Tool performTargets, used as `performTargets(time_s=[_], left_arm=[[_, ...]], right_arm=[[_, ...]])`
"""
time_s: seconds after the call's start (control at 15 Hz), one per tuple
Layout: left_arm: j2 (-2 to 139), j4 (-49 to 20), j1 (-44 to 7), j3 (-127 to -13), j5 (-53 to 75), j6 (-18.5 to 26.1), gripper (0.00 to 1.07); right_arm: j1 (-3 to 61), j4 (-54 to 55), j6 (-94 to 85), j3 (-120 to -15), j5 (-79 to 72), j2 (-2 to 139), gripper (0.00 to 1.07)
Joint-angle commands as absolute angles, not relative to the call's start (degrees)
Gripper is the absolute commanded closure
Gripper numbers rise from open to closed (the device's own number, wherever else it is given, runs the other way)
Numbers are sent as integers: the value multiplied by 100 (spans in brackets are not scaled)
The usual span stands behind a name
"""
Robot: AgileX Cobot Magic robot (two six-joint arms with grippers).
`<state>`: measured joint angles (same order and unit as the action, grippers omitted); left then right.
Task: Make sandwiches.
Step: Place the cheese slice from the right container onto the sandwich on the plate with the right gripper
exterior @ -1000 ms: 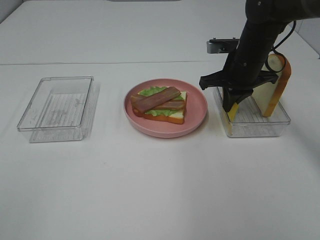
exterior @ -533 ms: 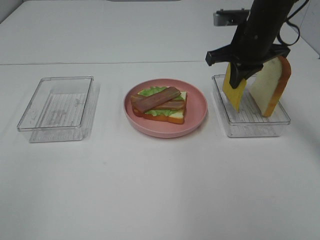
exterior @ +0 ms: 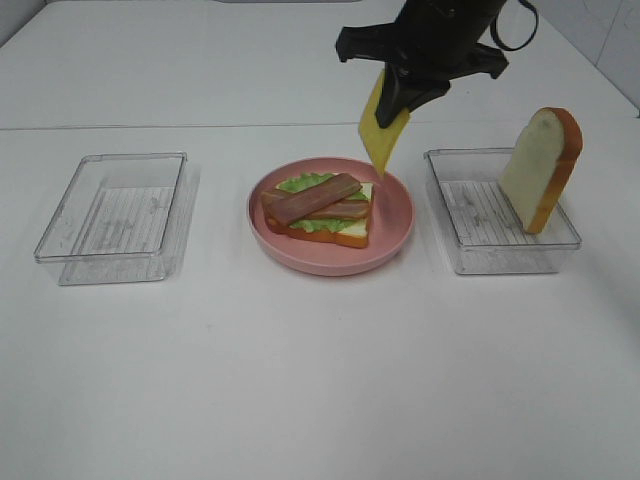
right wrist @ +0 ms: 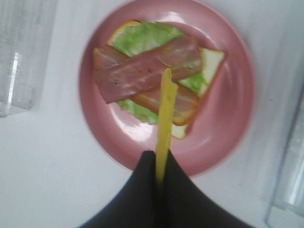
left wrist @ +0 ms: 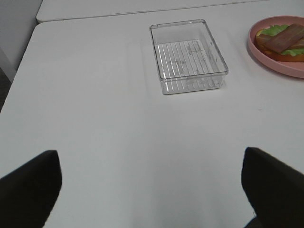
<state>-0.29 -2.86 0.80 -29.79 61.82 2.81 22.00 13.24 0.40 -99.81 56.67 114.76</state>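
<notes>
The right gripper (exterior: 398, 92) hangs in the air above the far rim of the pink plate (exterior: 396, 222), its jaws pinched on a yellow cheese slice (exterior: 381, 134) that dangles edge-down from them; from the right wrist view the cheese (right wrist: 164, 123) shows as a thin yellow line running over the plate (right wrist: 228, 123), held between the dark fingers (right wrist: 140, 190). On the plate sits the half-built sandwich (exterior: 320, 208): a bread slice at the bottom, ruffled lettuce (right wrist: 142, 38) on it, and two bacon strips (right wrist: 142, 69) crossed on top. Nothing stands between the hanging cheese and the stack below it. To the right of the plate is a clear tray (exterior: 470, 250) with the second bread slice (exterior: 540, 168) leaning upright against its far right side, well apart from the gripper. On the other side of the plate, a second clear tray (exterior: 60, 245) rests on the white table (exterior: 320, 380). The left gripper (left wrist: 152, 190) is high over the table, well back from that tray (left wrist: 190, 85); only its two dark fingertips (left wrist: 28, 185) show at the corners of its own view, spread wide with nothing between them.
</notes>
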Motion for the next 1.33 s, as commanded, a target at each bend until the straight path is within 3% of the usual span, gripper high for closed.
performTargets(time_s=[0.07,0.47,0.87,1.33], left_arm=[[-109,-309,80,-2968,6159,252,12],[-109,-309,80,-2968,6159,252,12],[-109,-309,80,-2968,6159,252,12],[-109,-309,80,-2968,6159,252,12]], right_arm=[[2355,1690,0,-10010,5323,11545,107],[2842,2515,-321,-10010,4670,12152,107],[2859,2544,-561,-10010,4274,12771,107],[2853,1100,-424,-10010,3810,12926,107]])
